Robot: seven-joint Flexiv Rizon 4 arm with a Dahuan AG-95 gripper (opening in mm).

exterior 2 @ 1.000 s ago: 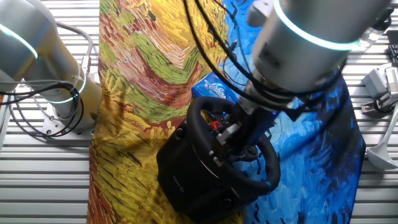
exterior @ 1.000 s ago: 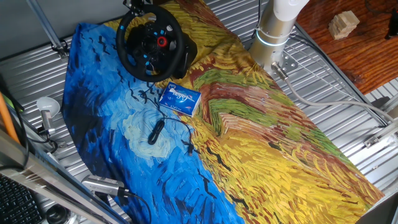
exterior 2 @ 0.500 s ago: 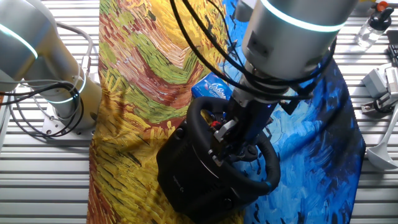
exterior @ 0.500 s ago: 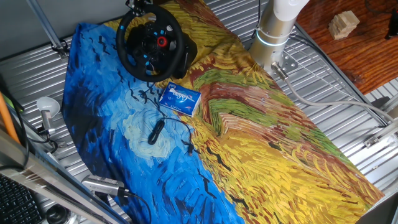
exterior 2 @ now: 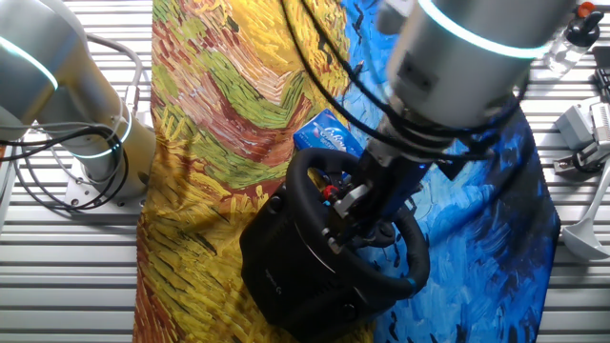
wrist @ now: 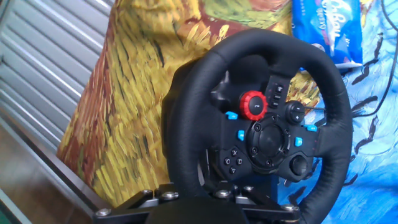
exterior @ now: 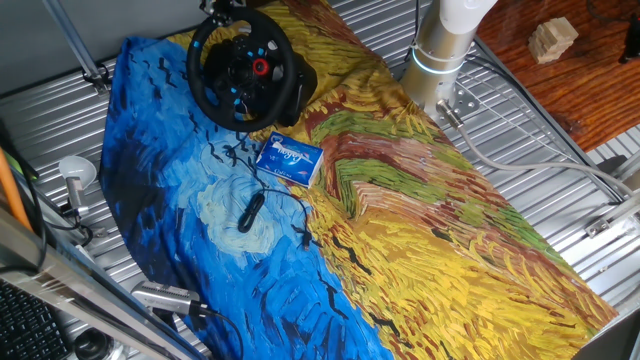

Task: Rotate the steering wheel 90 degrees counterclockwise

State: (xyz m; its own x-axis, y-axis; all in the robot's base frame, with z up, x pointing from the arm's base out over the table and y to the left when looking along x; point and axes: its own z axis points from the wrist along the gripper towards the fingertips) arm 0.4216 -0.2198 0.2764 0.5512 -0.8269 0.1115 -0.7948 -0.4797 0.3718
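The steering wheel (exterior: 243, 72) stands tilted on its bulky black base (exterior 2: 291, 272) at the far end of the painted cloth. In the hand view the steering wheel (wrist: 270, 140) fills the frame, with the red knob (wrist: 254, 105) up and left of the hub and blue buttons around it. My gripper (wrist: 198, 190) sits at the frame's bottom edge, and the rim runs down between its two bolted finger blocks. It looks shut on that rim. In the other fixed view my gripper (exterior 2: 351, 205) reaches down onto the wheel (exterior 2: 410, 259), partly hidden by my arm.
A blue rectangular packet (exterior: 288, 158) lies just in front of the wheel, and a thin black cable with plug (exterior: 250, 212) beyond it on the blue cloth. The arm's base (exterior: 440, 50) stands to the right, a second arm (exterior 2: 57, 86) at the cloth's other side.
My arm's upper links swung left half a second ago and are back to the right now. The wheel and the gripper on it look unmoved.
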